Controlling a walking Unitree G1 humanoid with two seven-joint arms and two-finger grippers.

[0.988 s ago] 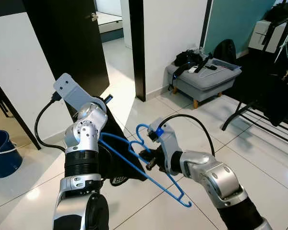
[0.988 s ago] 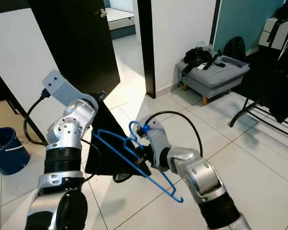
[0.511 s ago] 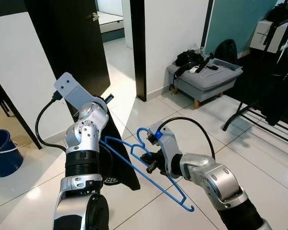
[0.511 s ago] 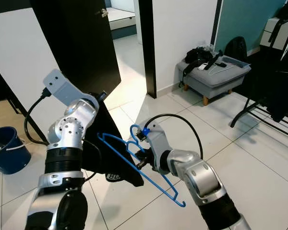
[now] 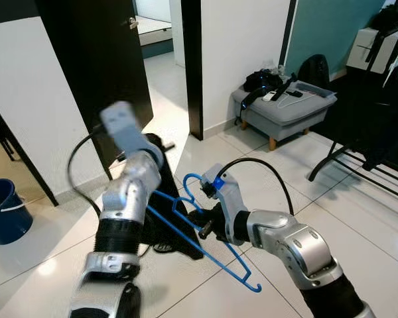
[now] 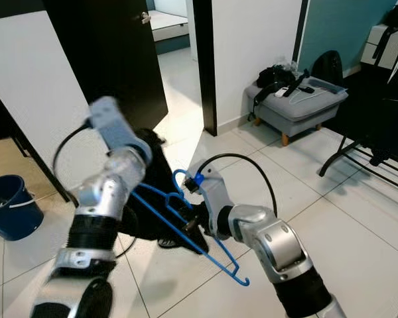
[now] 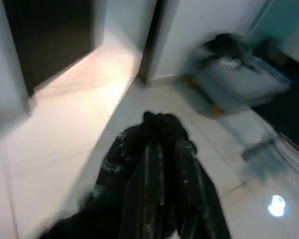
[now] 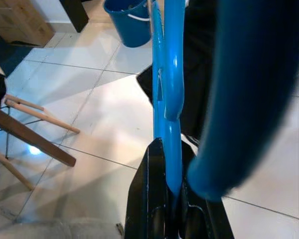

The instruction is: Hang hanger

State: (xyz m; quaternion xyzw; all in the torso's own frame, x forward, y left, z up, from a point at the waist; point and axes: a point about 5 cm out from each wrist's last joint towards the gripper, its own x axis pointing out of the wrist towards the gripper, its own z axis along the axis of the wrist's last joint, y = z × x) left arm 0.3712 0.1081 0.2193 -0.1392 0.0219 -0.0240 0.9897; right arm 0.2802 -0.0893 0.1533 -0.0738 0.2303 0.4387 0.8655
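A blue plastic hanger slants across in front of me, hook upward. My right gripper is shut on it near the neck; in the right wrist view the hanger runs straight out from between the black fingers. My left gripper is raised and blurred by motion, shut on a black garment that hangs behind the hanger's left end. Bunched black cloth covers the fingers in the left wrist view.
A dark clothes rack with hanging clothes stands at the right. A grey footstool piled with black items sits by the white wall. An open dark door is behind the left arm, a blue bucket at far left.
My left arm has swung right with the black garment, bringing the cloth closer to the hanger. The right gripper and hanger shifted only slightly.
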